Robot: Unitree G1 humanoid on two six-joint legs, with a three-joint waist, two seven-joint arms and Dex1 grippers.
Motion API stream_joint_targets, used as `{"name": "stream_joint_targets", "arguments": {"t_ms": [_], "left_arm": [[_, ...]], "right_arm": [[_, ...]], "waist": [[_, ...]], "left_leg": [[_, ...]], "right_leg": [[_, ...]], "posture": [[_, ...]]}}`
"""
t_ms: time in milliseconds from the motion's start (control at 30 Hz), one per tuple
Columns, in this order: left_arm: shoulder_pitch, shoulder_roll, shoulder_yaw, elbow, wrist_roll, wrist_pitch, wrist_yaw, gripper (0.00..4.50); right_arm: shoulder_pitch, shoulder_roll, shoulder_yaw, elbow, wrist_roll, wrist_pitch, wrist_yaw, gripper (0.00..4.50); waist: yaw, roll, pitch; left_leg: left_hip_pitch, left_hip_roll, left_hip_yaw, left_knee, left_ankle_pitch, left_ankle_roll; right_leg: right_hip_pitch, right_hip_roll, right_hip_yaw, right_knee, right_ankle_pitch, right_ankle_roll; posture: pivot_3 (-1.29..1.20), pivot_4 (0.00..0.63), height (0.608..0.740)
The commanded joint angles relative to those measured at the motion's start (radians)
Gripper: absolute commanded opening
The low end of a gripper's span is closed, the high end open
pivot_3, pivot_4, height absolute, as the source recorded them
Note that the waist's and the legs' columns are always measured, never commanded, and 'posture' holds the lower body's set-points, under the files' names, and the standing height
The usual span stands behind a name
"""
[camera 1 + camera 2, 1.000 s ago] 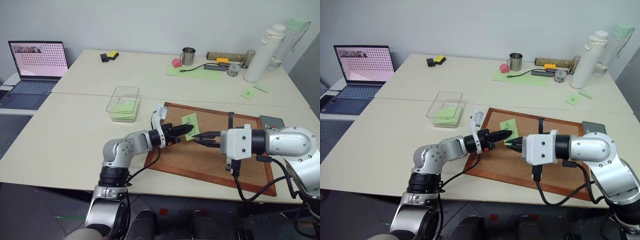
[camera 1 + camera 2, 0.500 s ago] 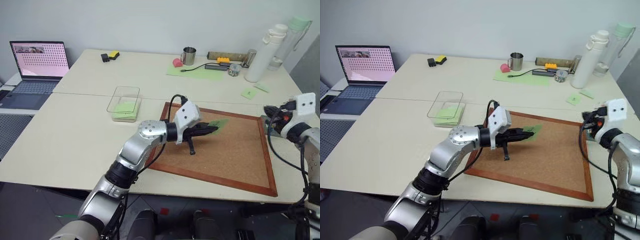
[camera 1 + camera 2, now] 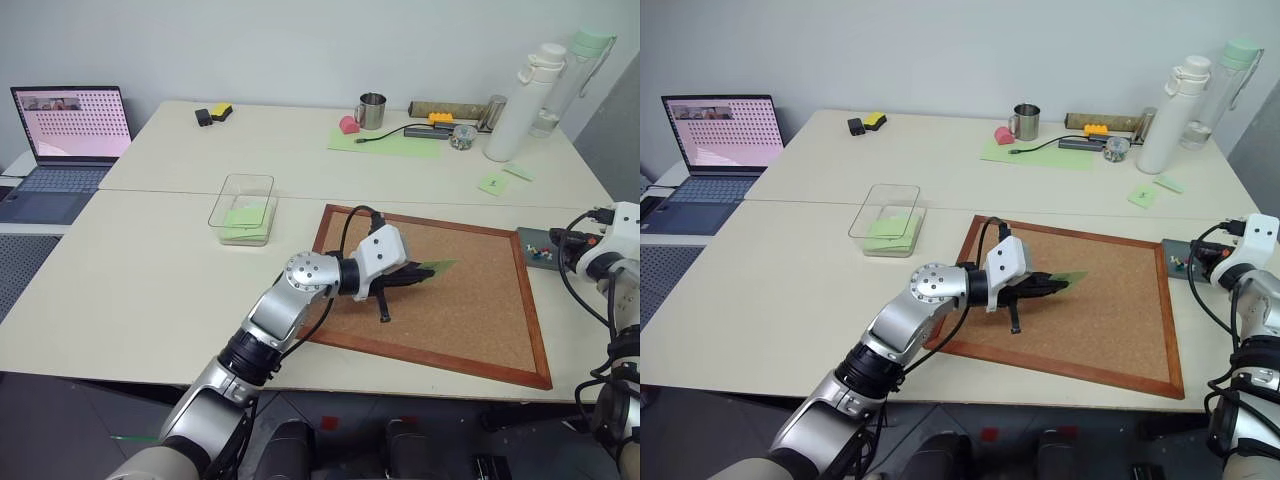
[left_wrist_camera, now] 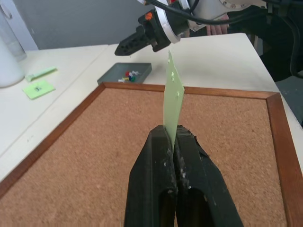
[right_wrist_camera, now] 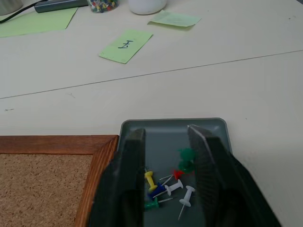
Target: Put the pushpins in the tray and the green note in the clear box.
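Observation:
My left gripper [image 3: 424,273] is shut on the green note [image 4: 172,90], holding it edge-on a little above the cork board [image 3: 470,320]. The tray [image 5: 173,128] sits on the table just off the board's right edge, with several pushpins [image 5: 166,186] lying in it. My right gripper [image 5: 165,132] hangs over the tray, open, with the pins below the gap between its fingers [image 5: 204,150] and nothing held. The clear box [image 3: 243,207] stands to the left of the board with green paper in it.
A laptop [image 3: 70,128] is at the far left. A mug [image 3: 372,110], a large green sheet [image 3: 385,143], two bottles [image 3: 516,100] and small green notes [image 3: 495,183] sit along the back of the table.
My right arm swung from the board's middle out to the tray on the right and its fingers opened. My left gripper rolled and carried the green note a little way over the board.

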Motion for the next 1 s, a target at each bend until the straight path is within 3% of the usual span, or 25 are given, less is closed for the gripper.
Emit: {"name": "stream_joint_targets", "arguments": {"t_ms": [33, 267, 400, 533, 633, 833, 1000], "left_arm": [[-0.001, -0.002, 0.018, -0.053, 0.003, 0.000, 0.004, 0.00], [-0.005, -0.009, 0.020, -0.049, 0.007, -0.004, 0.010, 0.00], [-0.009, -0.027, 0.066, -0.054, -0.024, 0.039, 0.042, 0.00], [-0.020, -0.027, 0.195, -0.062, -0.064, 0.116, 0.131, 0.00], [-0.036, -0.004, 0.320, -0.045, -0.066, 0.145, 0.241, 0.00], [-0.127, 0.131, 0.495, 0.136, 0.056, 0.064, 0.493, 0.00], [-0.184, 0.196, 0.507, 0.292, 0.165, 0.020, 0.636, 0.00]], "right_arm": [[-0.046, -0.034, 0.000, 0.028, 0.007, -0.054, 0.029, 2.46], [-0.054, -0.045, 0.006, 0.059, 0.011, -0.078, 0.042, 2.46], [-0.018, -0.046, 0.031, -0.019, 0.006, -0.109, 0.084, 2.46], [0.139, -0.027, 0.123, -0.369, 0.036, -0.128, 0.228, 2.46], [0.257, 0.002, 0.160, -0.693, 0.130, -0.035, 0.263, 2.46], [0.298, 0.087, 0.199, -1.218, 0.465, 0.304, 0.120, 2.46], [0.261, 0.146, 0.239, -1.391, 0.620, 0.437, -0.033, 2.46]], "waist": [[0.000, 0.000, 0.000], [-0.001, 0.000, 0.000], [-0.001, 0.000, 0.000], [-0.003, 0.001, 0.000], [-0.016, 0.001, 0.000], [-0.020, 0.001, 0.001], [-0.001, -0.002, 0.001]], "left_leg": [[0.000, 0.000, 0.000, 0.000, 0.000, 0.000], [0.000, 0.000, 0.000, 0.000, 0.000, 0.000], [0.000, 0.000, 0.000, 0.000, 0.000, 0.000], [0.000, 0.000, -0.002, 0.000, 0.000, 0.000], [0.000, 0.001, -0.003, 0.000, 0.000, 0.000], [0.001, 0.001, -0.006, 0.001, 0.000, 0.000], [0.000, 0.000, -0.007, 0.002, 0.000, 0.000]], "right_leg": [[0.000, 0.000, 0.000, 0.000, 0.000, 0.000], [0.000, 0.000, 0.000, 0.000, 0.000, 0.000], [0.000, 0.000, 0.000, 0.000, 0.000, 0.000], [0.000, 0.000, -0.001, 0.001, 0.000, 0.001], [0.000, 0.001, -0.002, 0.002, 0.000, 0.001], [0.000, 0.001, -0.003, 0.004, 0.000, 0.001], [0.001, 0.000, -0.005, 0.002, 0.000, 0.001]], "posture": [[0.00, 0.150, 0.740], [0.00, 0.150, 0.740], [0.00, 0.150, 0.740], [0.00, 0.150, 0.740], [0.00, 0.150, 0.740], [0.00, 0.150, 0.740], [0.00, 0.150, 0.740]]}}
